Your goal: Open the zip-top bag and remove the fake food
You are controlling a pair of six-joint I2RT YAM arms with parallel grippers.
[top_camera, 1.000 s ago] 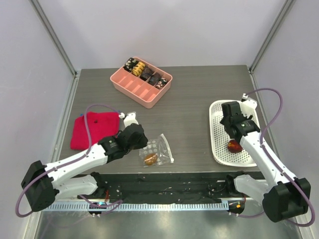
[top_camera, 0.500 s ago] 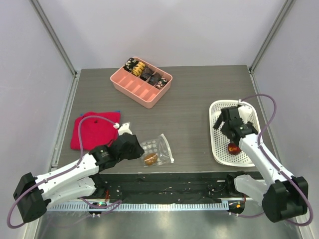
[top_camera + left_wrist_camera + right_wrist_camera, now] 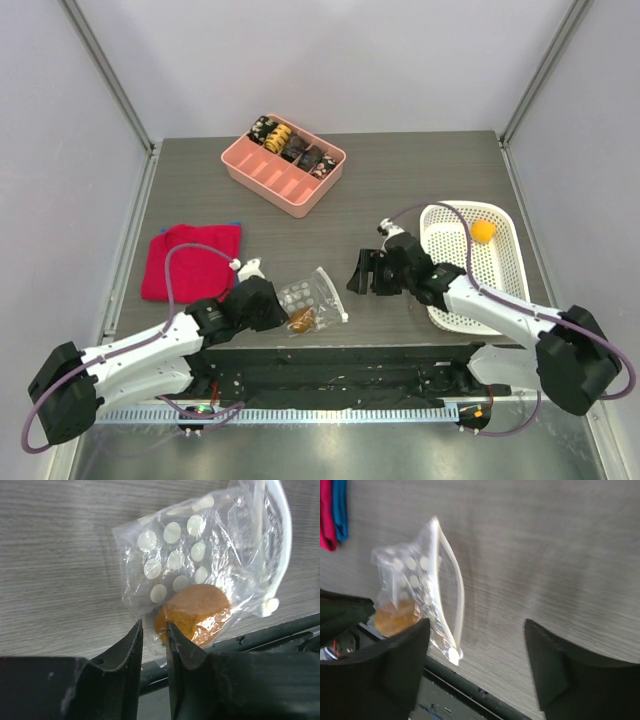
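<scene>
Right gripper (image 3: 476,630), jaws wide and empty, has swung from white basket (image 3: 497,272) to the zip-top bag (image 3: 315,297) the left gripper (image 3: 154,630) is near; orange fake food (image 3: 192,612) remains inside.

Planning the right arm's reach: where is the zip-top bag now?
In the top view the zip-top bag lies near the front edge of the table, just left of centre, between the left tool at its corner and the open right tool.
</scene>
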